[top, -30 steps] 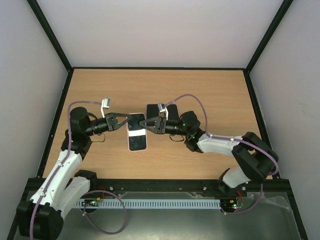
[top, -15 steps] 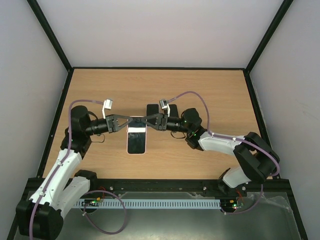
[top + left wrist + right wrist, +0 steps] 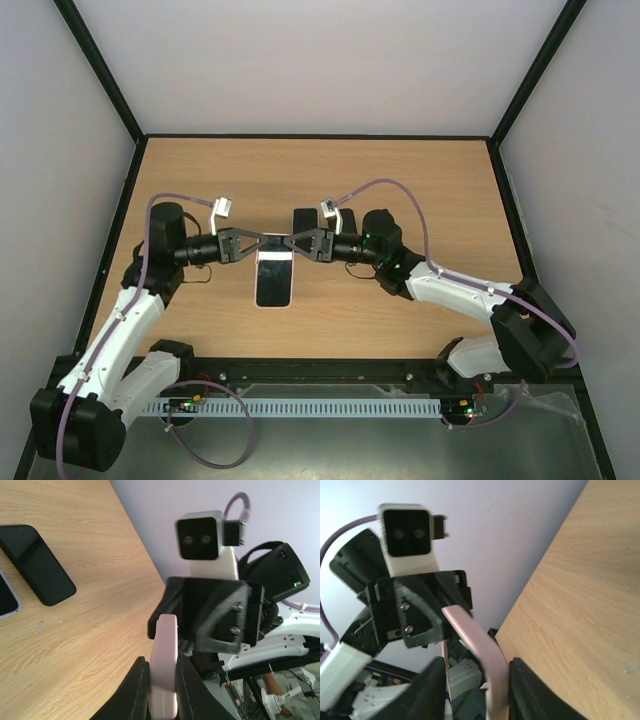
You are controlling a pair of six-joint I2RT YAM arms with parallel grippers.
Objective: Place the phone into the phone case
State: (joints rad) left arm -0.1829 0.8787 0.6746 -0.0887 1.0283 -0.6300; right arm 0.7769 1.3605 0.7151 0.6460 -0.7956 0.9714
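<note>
The table [image 3: 440, 190] is the biggest thing. The left arm [image 3: 125, 320] and the right arm [image 3: 450, 290] reach in and meet in the middle. Between them is the pink case [image 3: 273, 285], with a dark face turned up. I cannot tell if something is inside it, or if it touches the table. A black phone [image 3: 305, 220] lies flat on the table just behind it. The left claw [image 3: 162, 680] is pinched narrow on the case's far end. The right claw [image 3: 480, 670] is partly open at that same end from the other side.
</note>
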